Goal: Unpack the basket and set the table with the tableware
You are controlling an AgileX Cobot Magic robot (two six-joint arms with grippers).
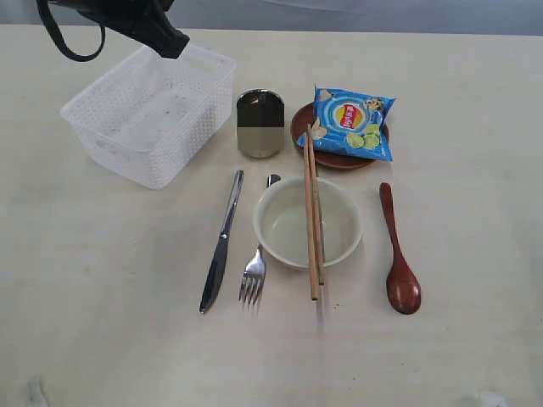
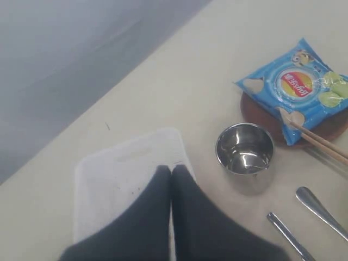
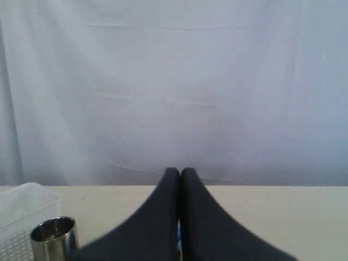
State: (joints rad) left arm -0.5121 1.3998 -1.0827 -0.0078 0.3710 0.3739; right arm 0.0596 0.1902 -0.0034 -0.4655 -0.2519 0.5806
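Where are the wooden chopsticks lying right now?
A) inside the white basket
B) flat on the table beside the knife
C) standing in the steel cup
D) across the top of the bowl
D: the chopsticks rest side by side across the rim of the bowl.

A blue chip bag (image 1: 348, 123) lies flat (logo facing up).

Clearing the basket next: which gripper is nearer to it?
Left. The left gripper hovers over the basket rim; the right gripper is to the right of the steel cup, outside the exterior view.
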